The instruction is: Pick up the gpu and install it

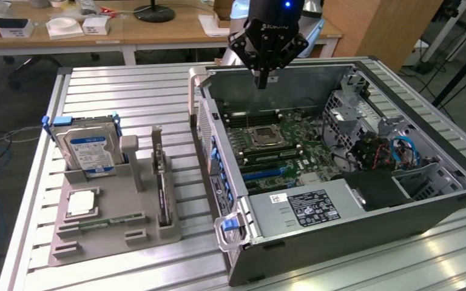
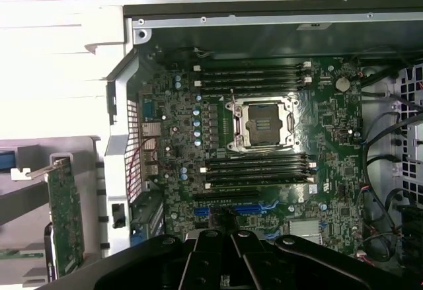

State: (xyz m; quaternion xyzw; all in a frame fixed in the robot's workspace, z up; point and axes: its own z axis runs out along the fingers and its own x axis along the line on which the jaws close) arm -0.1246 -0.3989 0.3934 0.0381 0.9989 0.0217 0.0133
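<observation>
The gpu (image 1: pixel 162 182) stands on edge in a slot of the grey holder (image 1: pixel 111 239), on the exterior view's left beside the open computer case (image 1: pixel 427 206). In the wrist view the gpu (image 2: pixel 66 217) is a green board with a silver bracket at one end. My gripper (image 1: pixel 261 82) hangs over the far wall of the case, well apart from the gpu, shut with nothing between its fingers. In the wrist view the gripper (image 2: pixel 228 237) looks down on the motherboard (image 2: pixel 264 151), close to the blue expansion slots (image 2: pixel 234 209).
The holder also carries a blue-labelled hard drive (image 1: pixel 87 151), a small square chip (image 1: pixel 82 203) and a narrow memory stick (image 1: pixel 104 221). Inside the case are a power supply (image 1: pixel 314 206), cables (image 1: pixel 395 151) and a drive cage (image 1: pixel 346 109). Desks stand behind the slatted table (image 1: pixel 128 97).
</observation>
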